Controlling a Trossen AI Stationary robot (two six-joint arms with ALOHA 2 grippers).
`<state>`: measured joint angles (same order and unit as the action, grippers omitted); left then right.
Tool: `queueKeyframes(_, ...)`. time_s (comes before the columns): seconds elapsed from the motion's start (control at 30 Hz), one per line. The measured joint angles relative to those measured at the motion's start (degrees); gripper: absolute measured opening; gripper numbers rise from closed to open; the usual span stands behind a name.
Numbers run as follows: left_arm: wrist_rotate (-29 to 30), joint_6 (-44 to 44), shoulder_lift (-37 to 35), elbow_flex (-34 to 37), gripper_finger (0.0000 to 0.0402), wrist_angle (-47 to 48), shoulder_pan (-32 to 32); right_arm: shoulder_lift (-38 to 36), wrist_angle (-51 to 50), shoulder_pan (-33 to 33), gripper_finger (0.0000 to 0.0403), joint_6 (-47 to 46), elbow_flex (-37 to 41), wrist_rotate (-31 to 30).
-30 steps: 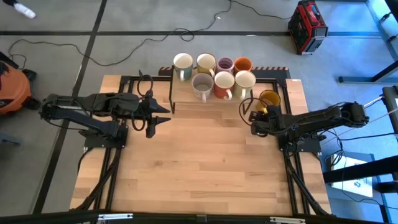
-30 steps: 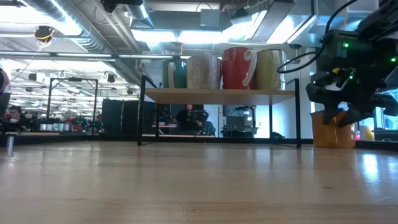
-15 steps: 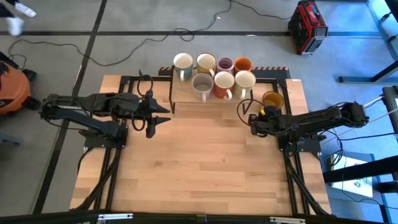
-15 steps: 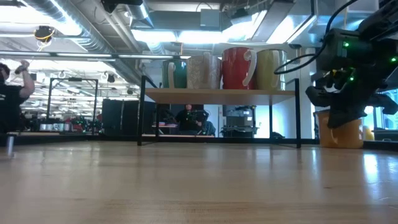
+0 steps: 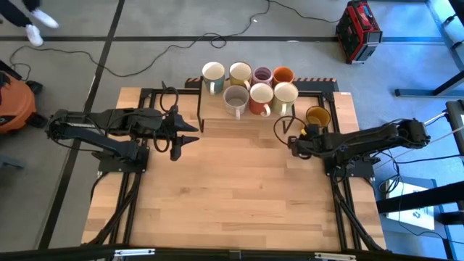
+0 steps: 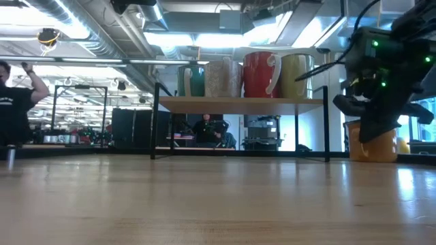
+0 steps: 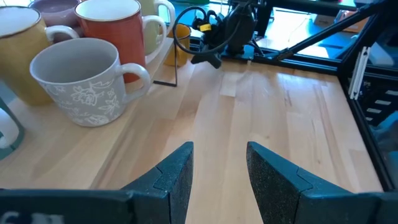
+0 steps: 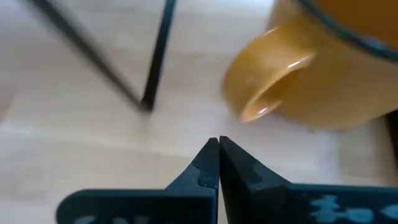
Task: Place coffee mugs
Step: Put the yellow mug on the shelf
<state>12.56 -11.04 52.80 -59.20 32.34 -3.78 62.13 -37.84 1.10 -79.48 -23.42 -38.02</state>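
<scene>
- Right pincer (image 5: pixel 291 142), from above, sits low over the worktop (image 5: pixel 232 196) with the mustard mug (image 5: pixel 316 116) just beside it, standing on the wood apart from it. Seven mugs crowd the small shelf (image 5: pixel 217 112) further off. Left pincer (image 5: pixel 190 138) waits by the shelf's other end.
- Level view: the right pincer (image 6: pixel 373 129) hangs in front of the mustard mug (image 6: pixel 373 144), which rests on the worktop.
- Left wrist view: its own fingers (image 7: pixel 177 171) stand apart, holding nothing.
- Right wrist view: fingertips (image 8: pixel 211 155) are pressed together on nothing; the mug's handle (image 8: pixel 267 81) lies just ahead, ungripped.
- Judgement: the grasp seems to have missed; next, reopen, straddle the handle, close, then lift to the shelf.
</scene>
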Motion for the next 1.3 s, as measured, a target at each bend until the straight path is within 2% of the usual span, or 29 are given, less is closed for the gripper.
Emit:
queueKeyframes(0.17,0.0,-0.6,0.0,0.0,0.0144,0.0,0.0,0.0,-7.4,0.0,0.0,3.9,-6.8,5.2)
queueKeyframes(0.33,0.0,-0.6,0.0,0.0,0.0144,0.0,0.0,0.0,-22.8,0.0,0.0009,6.8,-17.6,7.4)
queueKeyframes(0.43,0.0,-0.6,0.0,0.0,0.0144,0.0,0.0,0.0,-31.2,0.1,0.0033,7.9,-23.3,5.5)
queueKeyframes(0.57,0.0,-0.5,0.0,0.0,0.0144,0.0,0.0,-0.2,-40.7,2.2,0.0092,10.0,-27.2,4.9)
queueKeyframes(0.7,0.0,-0.5,0.0,0.0,0.0144,0.0,0.0,-0.1,-41.5,7.4,0.0146,21.9,-27.5,9.8)
queueKeyframes(0.83,0.0,-0.5,0.0,0.0,0.0144,0.0,0.0,0.5,-40.5,12.1,0.0175,37.0,-27.5,12.1)
queueKeyframes(1.03,0.0,-0.9,0.0,0.0,0.0144,-0.2,0.0,1.9,-38.8,17.7,0.0183,52.6,-27.5,12.1)
queueKeyframes(1.3,0.0,-2.3,0.0,0.0,0.0144,-1.8,0.0,5.4,-35.4,24.1,0.0183,66.2,-27.5,13.2)
